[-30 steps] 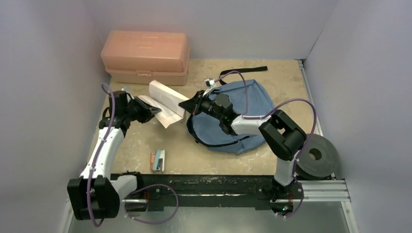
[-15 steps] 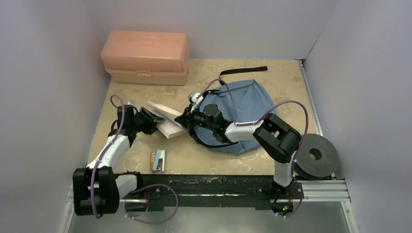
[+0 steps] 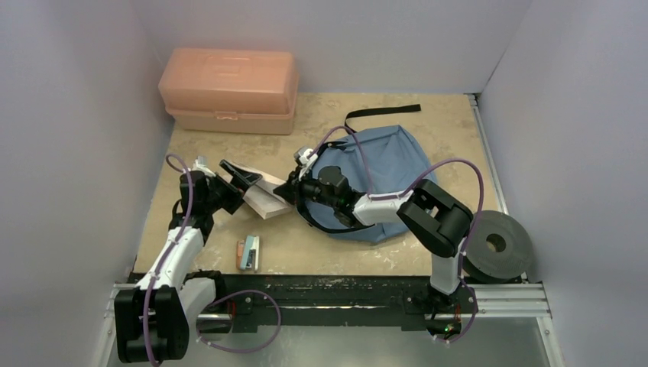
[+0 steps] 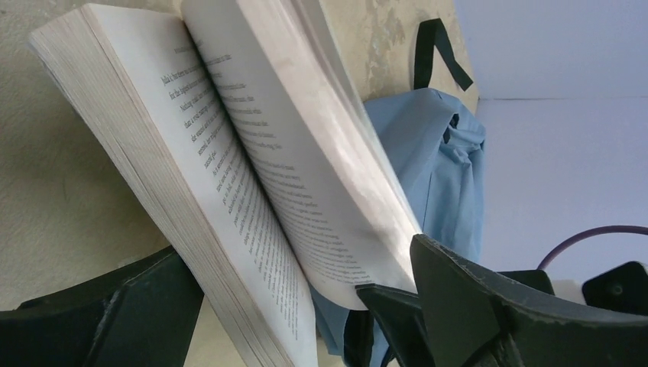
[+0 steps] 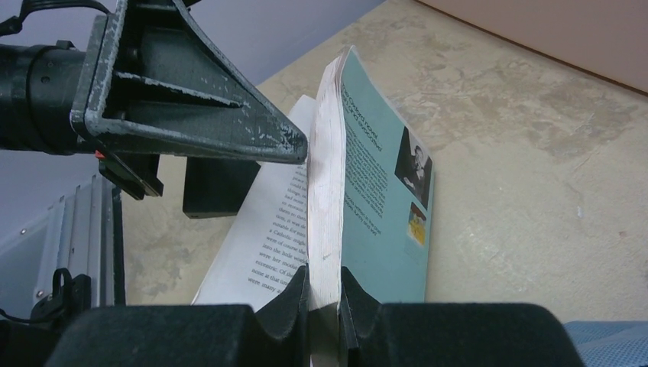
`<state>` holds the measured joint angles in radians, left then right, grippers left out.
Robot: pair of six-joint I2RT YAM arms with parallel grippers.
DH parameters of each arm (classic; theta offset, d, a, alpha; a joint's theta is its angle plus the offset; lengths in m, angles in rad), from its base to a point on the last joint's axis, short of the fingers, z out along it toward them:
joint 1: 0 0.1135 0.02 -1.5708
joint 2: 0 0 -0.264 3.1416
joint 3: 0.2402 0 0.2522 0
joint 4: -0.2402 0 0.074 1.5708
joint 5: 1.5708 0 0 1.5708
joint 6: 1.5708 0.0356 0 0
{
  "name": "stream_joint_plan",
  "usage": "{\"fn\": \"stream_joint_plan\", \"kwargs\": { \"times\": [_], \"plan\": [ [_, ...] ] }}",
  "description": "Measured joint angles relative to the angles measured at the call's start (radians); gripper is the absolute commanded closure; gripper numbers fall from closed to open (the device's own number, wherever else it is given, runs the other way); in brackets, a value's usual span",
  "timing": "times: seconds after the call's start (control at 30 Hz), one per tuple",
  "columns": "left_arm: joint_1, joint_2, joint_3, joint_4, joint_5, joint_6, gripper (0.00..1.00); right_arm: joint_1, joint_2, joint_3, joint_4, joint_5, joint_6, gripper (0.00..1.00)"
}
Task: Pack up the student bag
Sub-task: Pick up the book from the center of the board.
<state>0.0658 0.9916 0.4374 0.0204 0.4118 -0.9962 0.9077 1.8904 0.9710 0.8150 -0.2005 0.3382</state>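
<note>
Bottom of the top view: metal rail [image 3: 504,300] carrying both arm bases. Just above it, lower left of centre, a small flat teal-and-orange item [image 3: 248,253] lies on the mottled beige table [image 3: 328,252]; can't tell what it is. Lower right, a thick matte black roll [image 3: 497,243] with a round hole.

Mid frame: the left gripper [image 3: 241,182] has its dark wedge-shaped fingers [image 4: 458,306] spread wide on either side of a paperback book [image 5: 382,206], not clamping it. The right gripper [image 5: 325,294] is pinched onto the book's lower edge, holding it on edge and tilted, partly fanned open. The book has a glossy teal back cover with small photos, a cream page block and printed text pages.

The student bag [image 3: 386,164], soft dusty-blue fabric, rumpled and rounded, lies flat right of centre, behind the right gripper. A black webbing strap [image 3: 382,113] trails from its far edge.

Upper left, against the back wall: a rigid salmon-pink plastic box [image 3: 229,88], rectangular with rounded corners, lid closed.
</note>
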Motion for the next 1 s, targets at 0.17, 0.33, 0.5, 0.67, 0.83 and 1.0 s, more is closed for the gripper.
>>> {"fn": "stream_joint_plan", "kwargs": {
  "times": [0.17,0.33,0.5,0.67,0.83,1.0],
  "plan": [
    [0.000,-0.005,-0.003,0.036,0.000,-0.031,0.00,0.022,0.001,0.000,-0.011,0.005,-0.019,1.00],
    [0.000,0.005,0.001,0.035,-0.006,-0.063,0.00,0.048,0.003,0.000,-0.026,0.026,-0.048,1.00],
    [-0.001,0.060,0.081,-0.107,-0.042,-0.058,0.04,0.112,0.003,0.000,-0.058,0.114,-0.138,0.97],
    [-0.001,0.096,0.126,-0.220,-0.058,-0.032,0.18,0.192,0.003,0.005,-0.102,0.238,-0.235,0.93],
    [-0.001,0.118,0.135,-0.272,-0.070,-0.013,0.46,0.257,0.003,0.010,-0.123,0.360,-0.323,0.82],
    [0.000,0.119,0.135,-0.284,-0.085,0.004,0.74,0.289,0.001,0.019,-0.154,0.439,-0.358,0.38]
  ]
}}
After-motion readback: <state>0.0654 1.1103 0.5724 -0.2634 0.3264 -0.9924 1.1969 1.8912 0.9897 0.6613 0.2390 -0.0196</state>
